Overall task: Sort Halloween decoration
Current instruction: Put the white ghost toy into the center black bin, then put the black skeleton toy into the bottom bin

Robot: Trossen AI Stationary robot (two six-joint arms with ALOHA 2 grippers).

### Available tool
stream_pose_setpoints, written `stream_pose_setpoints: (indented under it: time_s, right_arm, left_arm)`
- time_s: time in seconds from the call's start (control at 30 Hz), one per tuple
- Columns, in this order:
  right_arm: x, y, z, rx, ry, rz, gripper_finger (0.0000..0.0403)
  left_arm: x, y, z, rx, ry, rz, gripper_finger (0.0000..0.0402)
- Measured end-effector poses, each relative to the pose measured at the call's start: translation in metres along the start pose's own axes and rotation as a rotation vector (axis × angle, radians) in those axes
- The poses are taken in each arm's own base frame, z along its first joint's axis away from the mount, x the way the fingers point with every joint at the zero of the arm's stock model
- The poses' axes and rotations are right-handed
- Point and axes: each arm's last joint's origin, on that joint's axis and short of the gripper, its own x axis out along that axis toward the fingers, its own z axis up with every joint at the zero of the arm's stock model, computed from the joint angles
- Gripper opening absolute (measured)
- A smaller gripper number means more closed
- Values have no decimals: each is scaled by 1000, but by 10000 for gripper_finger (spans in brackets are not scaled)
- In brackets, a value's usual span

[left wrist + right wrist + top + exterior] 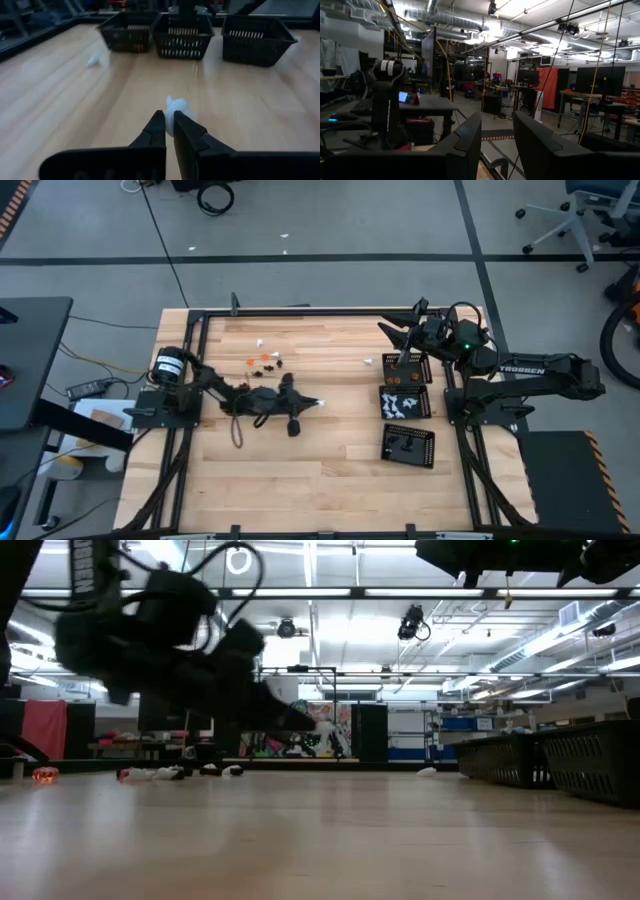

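Left gripper: the left gripper (169, 131) is seen clenched on a small white piece (176, 107), which is pinched between the fingertips and lifted just above the wood. In the high view this gripper (318, 404) is placed near the middle of the table (330, 480), its arm reaching in from the 9 o'clock edge.

Held piece: a white piece is shown at the fingertips in the high view (322, 402); its exact form cannot be told.

Loose pieces: a small cluster of orange and black pieces (266, 361) is found at about 11 o'clock from the left gripper, with one white piece (261, 341) just beyond it. A further white piece (368, 362) is seen at about 2 o'clock, near the trays. In the low view several pieces (180, 772) are lined along the far part of the table.

Trays: three black perforated trays are set in a row at 3 o'clock from the left gripper. White pieces are held in the middle tray (406, 404); black pieces are held in the tray nearest the front edge (408, 446); orange is glimpsed in the far tray (404, 369). The same three trays (182, 35) are seen ahead of the left gripper in its wrist view.

Right gripper: the right gripper (497, 145) is raised above the far tray, at 2 o'clock from the left gripper, with its fingers parted and nothing between them.
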Motion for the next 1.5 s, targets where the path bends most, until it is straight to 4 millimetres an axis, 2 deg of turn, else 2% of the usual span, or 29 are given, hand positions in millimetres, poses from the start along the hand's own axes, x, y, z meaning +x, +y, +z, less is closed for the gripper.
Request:
stream_pose_setpoints:
  time_s: [0.2, 0.4, 0.6, 0.73, 0.83, 0.93, 1.27, 1.5]
  right_arm:
    - [-1, 0, 1, -1, -3, 0, 119]
    - [-1, -1, 1, -7, -2, -2, 119]
    - [-1, -1, 0, -27, 7, -8, 119]
    - [-3, -1, 2, -29, 9, -10, 119]
    - [-4, -1, 2, -30, 17, -10, 119]
    - [-6, -2, 3, -30, 17, -12, 119]
    - [-6, -2, 4, -30, 16, -12, 119]
    - [-8, 1, 5, -23, 18, 4, 119]
  left_arm:
    - [50, 18, 20, 52, -64, -103, 13]
    - [112, 32, 39, 57, -157, -216, 13]
    - [173, 32, 52, 68, -180, -315, 13]
    - [205, 29, 51, 71, -93, -338, 13]
    - [214, 28, 52, 67, -42, -341, 13]
    - [214, 28, 53, 67, -45, -340, 18]
    - [213, 28, 58, 69, -59, -334, 72]
    - [211, 23, 62, 112, -108, -401, 77]
